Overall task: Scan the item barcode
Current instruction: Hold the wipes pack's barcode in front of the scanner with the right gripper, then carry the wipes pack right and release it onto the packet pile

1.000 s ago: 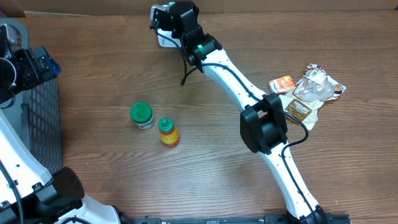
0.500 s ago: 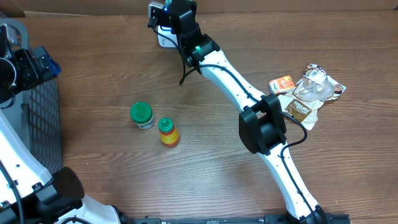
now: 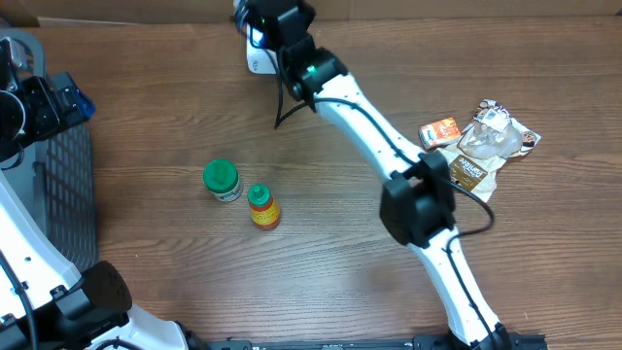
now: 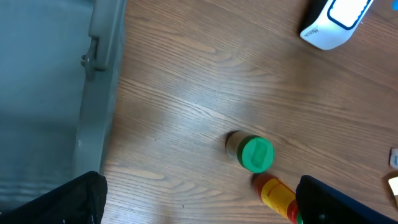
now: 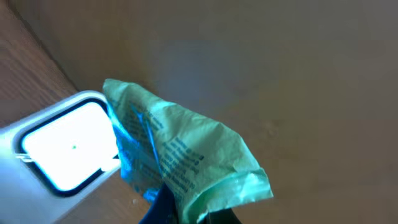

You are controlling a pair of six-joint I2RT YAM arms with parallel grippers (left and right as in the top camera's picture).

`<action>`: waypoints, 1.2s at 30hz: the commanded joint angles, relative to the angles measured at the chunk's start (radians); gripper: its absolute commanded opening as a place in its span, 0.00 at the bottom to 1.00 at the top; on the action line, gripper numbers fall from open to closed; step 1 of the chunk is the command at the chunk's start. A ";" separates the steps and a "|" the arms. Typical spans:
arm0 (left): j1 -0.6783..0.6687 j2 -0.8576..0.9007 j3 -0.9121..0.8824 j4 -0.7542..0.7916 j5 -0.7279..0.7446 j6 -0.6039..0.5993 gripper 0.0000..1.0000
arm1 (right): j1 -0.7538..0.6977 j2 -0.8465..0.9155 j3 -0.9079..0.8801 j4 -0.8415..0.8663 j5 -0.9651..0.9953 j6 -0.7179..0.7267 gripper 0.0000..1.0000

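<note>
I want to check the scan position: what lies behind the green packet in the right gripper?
Behind the green packet is the white scanner, its lit window's right end covered, and a brown wall. No barcode shows.

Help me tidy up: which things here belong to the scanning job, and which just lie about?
In the job: green packet, scanner.
Lying about: green-lidded jar, orange bottle, snack packets, basket.

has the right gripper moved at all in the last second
Yes. Against the white scanner, which stays put, the right gripper, shut on a green packet, has shifted slightly toward the top of the overhead view.
</note>
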 commanded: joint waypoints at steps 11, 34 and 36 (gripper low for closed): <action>-0.001 0.006 -0.004 0.000 0.002 0.019 0.99 | -0.076 -0.600 0.022 -0.864 -0.229 0.977 0.04; -0.001 0.006 -0.004 0.000 0.002 0.019 0.99 | -0.759 -0.547 -0.521 -1.101 -0.379 1.215 0.04; -0.001 0.006 -0.004 0.000 0.002 0.019 1.00 | -0.781 -0.547 -0.584 -1.058 -0.379 1.215 0.04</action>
